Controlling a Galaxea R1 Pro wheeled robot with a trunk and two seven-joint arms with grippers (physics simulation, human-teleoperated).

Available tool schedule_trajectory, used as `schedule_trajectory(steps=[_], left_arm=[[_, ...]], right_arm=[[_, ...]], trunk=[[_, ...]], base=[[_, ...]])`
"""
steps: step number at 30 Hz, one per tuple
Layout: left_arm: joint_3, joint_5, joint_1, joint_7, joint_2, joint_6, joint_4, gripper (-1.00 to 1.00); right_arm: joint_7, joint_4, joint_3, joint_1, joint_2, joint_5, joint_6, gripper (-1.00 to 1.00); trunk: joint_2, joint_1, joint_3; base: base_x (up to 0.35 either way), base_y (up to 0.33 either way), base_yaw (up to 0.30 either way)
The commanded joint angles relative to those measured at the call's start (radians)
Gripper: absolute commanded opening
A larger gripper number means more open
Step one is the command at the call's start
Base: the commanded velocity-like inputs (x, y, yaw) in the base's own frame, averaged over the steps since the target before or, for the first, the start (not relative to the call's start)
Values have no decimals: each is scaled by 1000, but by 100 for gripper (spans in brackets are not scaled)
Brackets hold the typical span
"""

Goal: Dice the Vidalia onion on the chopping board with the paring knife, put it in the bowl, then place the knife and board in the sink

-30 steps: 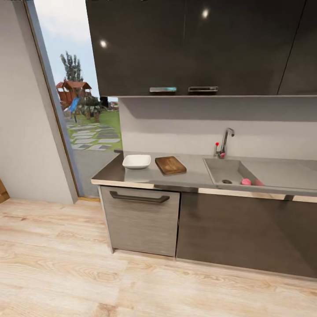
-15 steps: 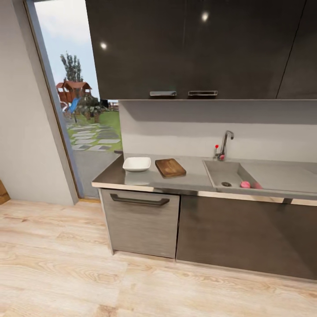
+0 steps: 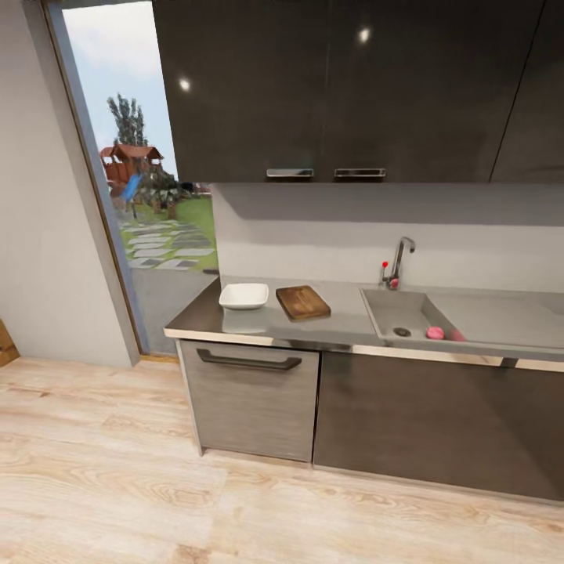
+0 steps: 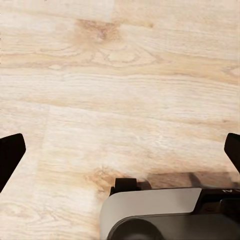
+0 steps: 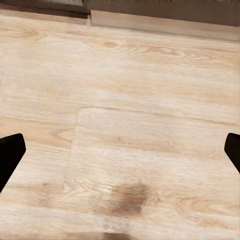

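Underfoot, pale wooden floor (image 3: 117,470), wide and bare, running up to the dark lower cabinets (image 3: 423,415). Above, glossy dark upper cabinets (image 3: 345,86); at far left, an open doorway (image 3: 149,196) onto a garden.

Across the middle, the grey tabletop (image 3: 345,317). Sunk into its right part, the steel sink (image 3: 388,309), with a curved tap (image 3: 401,262) behind it. Left of the sink, well apart from it, the brown chopping board (image 3: 303,301); just left of that, the shallow white bowl (image 3: 244,295). Down in the basin, near its right side and beside the dark drain (image 3: 402,331), the pinkish Vidalia onion (image 3: 435,333) — not yet lifted out.

Since a second ago, only a shift of the whole head picture: cabinets and tabletop sitting a little lower in it, everything keeping its place relative to the rest. Camera motion, then, not moved things — by the look of it, the approach going on and no handling begun.

Left fingers (image 4: 9,155) spread wide, holding nothing, pointed down at plain floorboards. Right fingers (image 5: 9,155) likewise wide apart and empty, over floor close to the cabinet base. Likely next: closing in on the sink side to reach the onion.
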Motion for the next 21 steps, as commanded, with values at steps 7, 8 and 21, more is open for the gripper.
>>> schedule_trajectory(steps=[7, 8, 21], left_arm=[[1, 1, 0, -1, 0, -3, 1, 100], [1, 1, 0, -1, 0, -3, 0, 100], [1, 1, 0, -1, 0, -3, 1, 100]], right_arm=[[-2, 0, 0, 0, 0, 0, -2, 100], [-2, 0, 0, 0, 1, 0, -2, 100], [-2, 0, 1, 0, 1, 1, -2, 100]], trunk=[[49, -27, 21], [56, -31, 24], [147, -81, 67]], base=[[0, 0, -78], [0, 0, -202], [0, 0, -123]])
